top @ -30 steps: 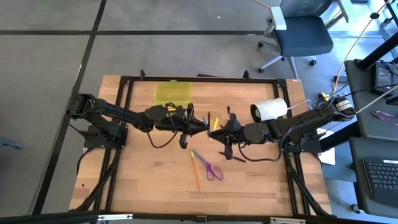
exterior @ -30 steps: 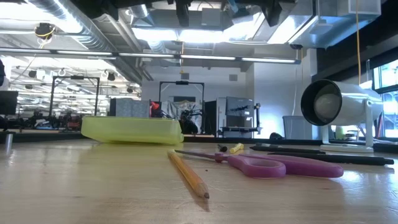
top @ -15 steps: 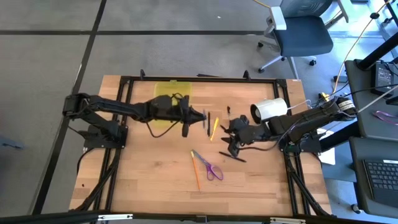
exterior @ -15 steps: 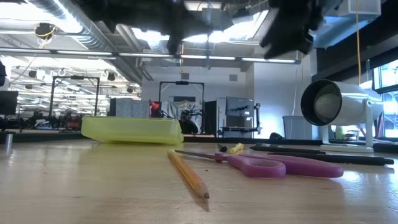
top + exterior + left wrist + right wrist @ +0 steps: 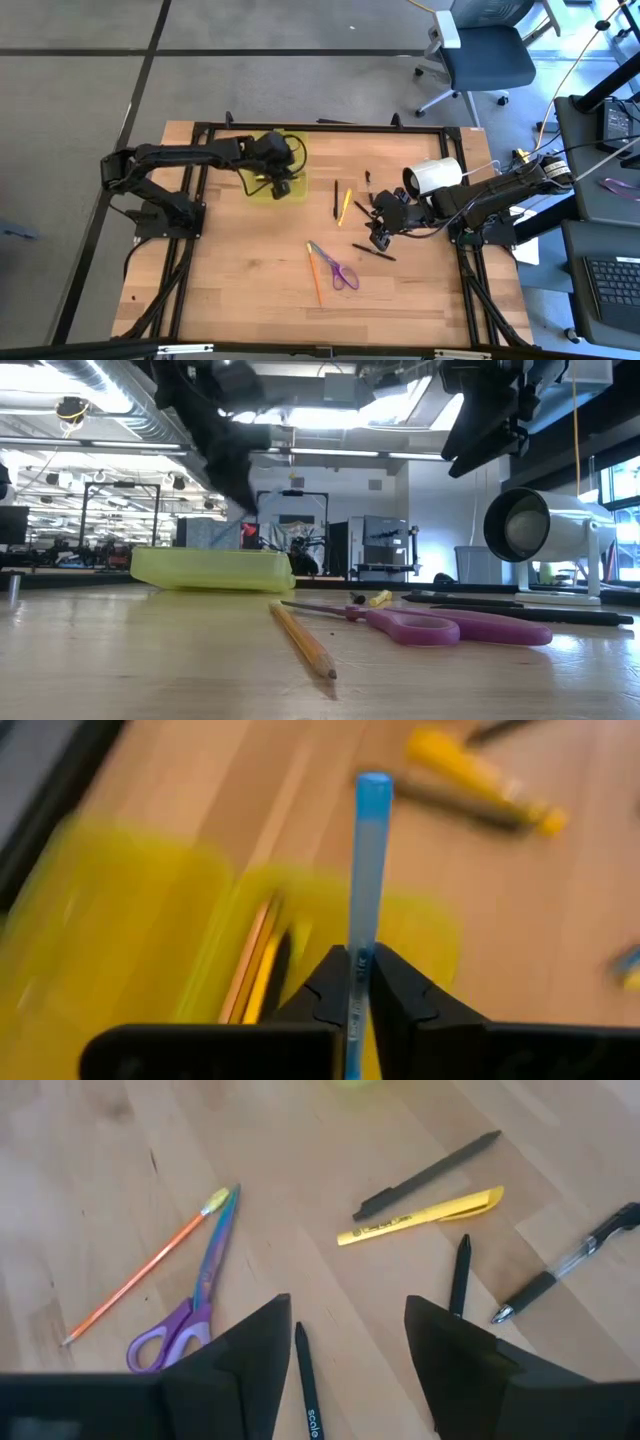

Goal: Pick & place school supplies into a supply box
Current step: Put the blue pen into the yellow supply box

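Your left pincer (image 5: 355, 982), clamped on a blue pen (image 5: 368, 870), has swung from counter centre to over the supply box (image 5: 276, 153) at the far edge. Right pincer (image 5: 345, 1342) has pulled back, fingers now apart, black pen (image 5: 306, 1380) beneath; scissors (image 5: 340, 268) nearby, open counter (image 5: 230, 280) around.

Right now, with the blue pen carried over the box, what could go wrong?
The left gripper pinches the blue pen around its middle, but it may still tilt or slip before release. Dropped now, it could miss the supply box or bounce off its rim. The right gripper, open, hovers above a black pen and might nudge neighbouring pens.
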Motion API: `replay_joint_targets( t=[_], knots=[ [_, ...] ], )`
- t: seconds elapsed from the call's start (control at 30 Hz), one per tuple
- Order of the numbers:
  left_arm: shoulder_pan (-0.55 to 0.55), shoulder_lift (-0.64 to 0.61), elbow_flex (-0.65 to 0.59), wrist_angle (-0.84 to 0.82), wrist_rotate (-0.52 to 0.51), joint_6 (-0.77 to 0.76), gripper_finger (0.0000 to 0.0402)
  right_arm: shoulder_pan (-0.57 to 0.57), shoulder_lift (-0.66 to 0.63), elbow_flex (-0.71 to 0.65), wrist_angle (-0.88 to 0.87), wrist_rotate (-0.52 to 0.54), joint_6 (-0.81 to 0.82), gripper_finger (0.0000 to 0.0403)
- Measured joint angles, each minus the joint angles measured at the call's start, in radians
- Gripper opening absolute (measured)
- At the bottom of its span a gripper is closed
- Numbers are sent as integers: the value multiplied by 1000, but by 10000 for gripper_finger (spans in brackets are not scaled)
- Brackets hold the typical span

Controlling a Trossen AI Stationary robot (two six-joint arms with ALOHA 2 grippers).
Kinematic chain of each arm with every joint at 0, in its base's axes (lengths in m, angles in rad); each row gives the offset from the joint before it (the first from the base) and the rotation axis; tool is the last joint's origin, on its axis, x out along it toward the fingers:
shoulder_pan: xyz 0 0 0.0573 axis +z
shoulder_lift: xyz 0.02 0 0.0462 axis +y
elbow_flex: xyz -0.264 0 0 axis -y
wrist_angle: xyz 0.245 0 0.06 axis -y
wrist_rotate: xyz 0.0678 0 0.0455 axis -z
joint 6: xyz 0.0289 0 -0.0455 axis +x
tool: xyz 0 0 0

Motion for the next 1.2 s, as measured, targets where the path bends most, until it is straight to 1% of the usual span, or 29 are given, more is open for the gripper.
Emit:
replay_joint_targets(
  t=[0.1,0.37,0.47,0.63,0.77,0.97,1.2],
  knots=[
    [45,18,1,-77,4,5,9,0,0,0,-4,0,1,200],
    [88,121,1,-105,27,49,9,0,0,0,-5,-2,0,200],
    [91,171,1,-111,32,69,12,0,0,0,-13,-36,0,200],
    [90,237,1,-110,32,83,15,9,1,0,-73,-136,3,200],
    [90,268,3,-117,31,83,20,35,14,0,-151,-143,3,200],
    [83,301,3,-132,28,84,46,59,83,0,-190,-144,3,200],
    [69,304,3,-132,8,101,65,85,211,0,-193,-155,-1,200]
  ],
)
